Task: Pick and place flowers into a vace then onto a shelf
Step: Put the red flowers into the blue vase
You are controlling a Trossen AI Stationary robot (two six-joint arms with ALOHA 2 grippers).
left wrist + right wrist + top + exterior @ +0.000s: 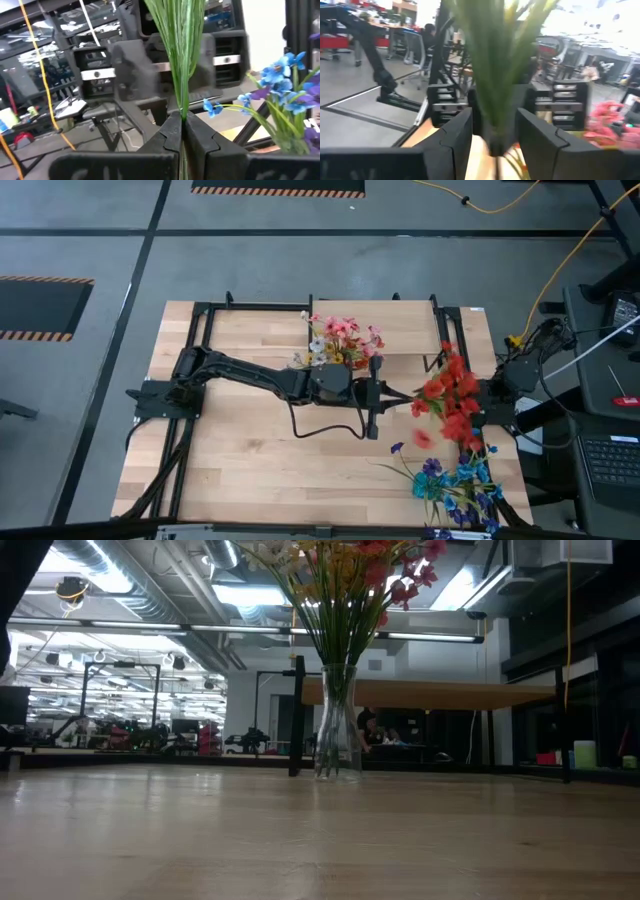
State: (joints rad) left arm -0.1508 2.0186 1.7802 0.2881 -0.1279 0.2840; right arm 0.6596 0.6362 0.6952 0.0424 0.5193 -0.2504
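My left gripper (pixel 378 395) reaches to mid-table and is shut on a red flower spray (pixel 450 395). Its blooms spread over my right arm's (pixel 505 385) gripper end. My right gripper (pixel 492 130) is open, one finger on either side of that green stem bundle (pixel 492 75), with gaps showing. A clear glass vase (pixel 337 720) stands upright on the table with pink, white and yellow flowers (pixel 340 340) in it. Blue and purple flowers (pixel 455 480) stand upright near the right near corner. The shelf board (pixel 430 693) stands behind the vase. My left gripper pinches the red spray's thin green stems (pixel 181 97) between its two fingers (pixel 167 132), several stems together. The fingers come level from the table's left, and the stems run on past the fingertips toward the right arm. The spray is lifted clear of the table.
The shelf (pixel 410 330) sits at the table's far side on black posts (pixel 297 715), right beside the vase. A black cable (pixel 325 430) loops under the left arm. A lone red bloom (pixel 422 438) shows near the table's middle right. Bare wood lies toward the near left (pixel 250 470).
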